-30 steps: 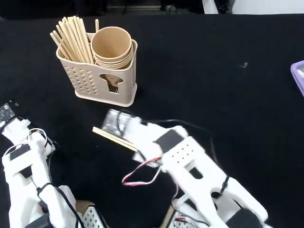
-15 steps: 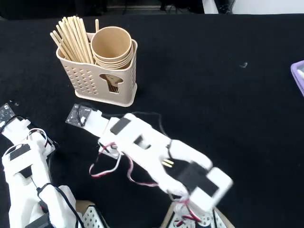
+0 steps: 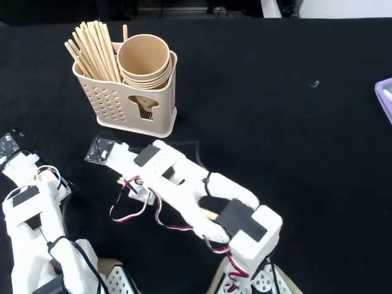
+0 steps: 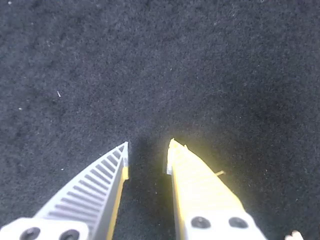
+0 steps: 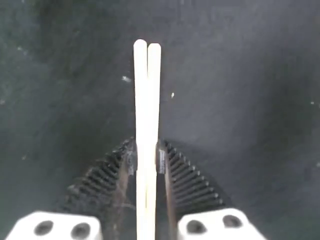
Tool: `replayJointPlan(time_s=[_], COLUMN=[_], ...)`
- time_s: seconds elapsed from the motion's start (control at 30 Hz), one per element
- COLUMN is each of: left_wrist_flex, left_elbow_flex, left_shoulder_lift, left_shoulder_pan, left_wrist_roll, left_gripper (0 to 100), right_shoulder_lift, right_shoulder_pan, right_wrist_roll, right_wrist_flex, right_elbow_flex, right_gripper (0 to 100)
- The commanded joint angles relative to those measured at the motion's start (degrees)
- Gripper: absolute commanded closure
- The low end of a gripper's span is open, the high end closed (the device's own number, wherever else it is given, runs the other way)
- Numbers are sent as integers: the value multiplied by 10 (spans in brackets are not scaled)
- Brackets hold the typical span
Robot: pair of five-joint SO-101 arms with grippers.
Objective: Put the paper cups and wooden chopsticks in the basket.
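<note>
Squeezing the chopsticks [image 5: 146,100] tight, the right fingers [image 5: 107,176] should probably lift them clear before tipping them into the basket [image 3: 113,103].

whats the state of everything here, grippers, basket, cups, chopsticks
right gripper: shut on the chopstick pair
chopstick pair: side by side, clamped, sticking out past the fingertips
left gripper: open, empty, over bare black table
basket: upright
paper cups: nested, upright in the basket
chopstick bundle: standing in the basket, leaning
</note>
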Motion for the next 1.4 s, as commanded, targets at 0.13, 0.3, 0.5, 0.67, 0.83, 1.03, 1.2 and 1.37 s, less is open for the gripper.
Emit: replayJointPlan(time_s=[0.13, 0.3, 0.5, 0.67, 0.83, 1.03, 1.2, 1.37], left_wrist_flex=[-4, -4, -4, -4, -4, -4, -4, -4], left_elbow_flex=[-2, -2, -2, -2, -2, -2, -1, -1], left_shoulder_lift=[-13, -13, -13, -13, -13, -13, -13, -13], left_shoulder_pan=[7, 7, 7, 7, 7, 5, 5, 7], left_wrist_roll=[0, 0, 0, 0, 0, 0, 0, 0], left_gripper=[866, 866, 866, 866, 866, 866, 866, 866], right_shoulder_lift=[-267, -455, -502, -401, -247, -69, -24, -19], right_shoulder_pan=[47, 56, 56, 81, 93, 127, 120, 115], right_wrist_roll=[-24, -27, -142, -206, -200, -201, -201, -200], right_wrist_flex=[71, 17, -302, -545, -615, -615, -518, -445], right_elbow_flex=[-15, -51, -82, -109, -209, -362, -384, -385], right_gripper=[988, 987, 987, 987, 987, 987, 987, 954])
